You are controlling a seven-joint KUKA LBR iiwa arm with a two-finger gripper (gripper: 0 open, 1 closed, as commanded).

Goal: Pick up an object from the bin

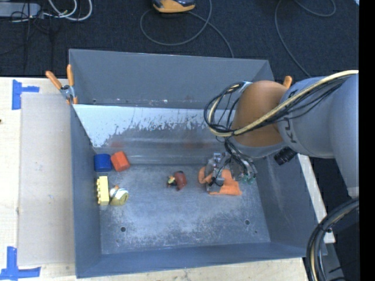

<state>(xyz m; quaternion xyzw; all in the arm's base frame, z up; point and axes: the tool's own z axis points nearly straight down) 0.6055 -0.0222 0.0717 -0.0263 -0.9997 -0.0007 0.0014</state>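
Any marking on the things in the bin (170, 81) is too small to read.

The gripper (218, 178) is low over the bin floor, right of the middle, right at an orange, flat, irregular piece (231, 189). Orange shows on both sides of the gripper, a small part to its left and the larger part to its lower right. How the jaws stand cannot be told, nor whether they grip the piece. The orange wrist cover (258, 113) and looped cables (221, 111) hang above it.

Just left of the gripper, apart from it, lies a small dark red-brown thing with a yellow spot (177, 180). Well apart, by the left wall, are four more things: a blue block (102, 161) touching an orange block (120, 161), and below them a yellow brick (103, 190) beside a small round yellow-white thing (119, 197).

The orange piece lies clear of the right wall, with bare floor between. The near half of the floor (187, 230) is open, as is the strip along the back wall
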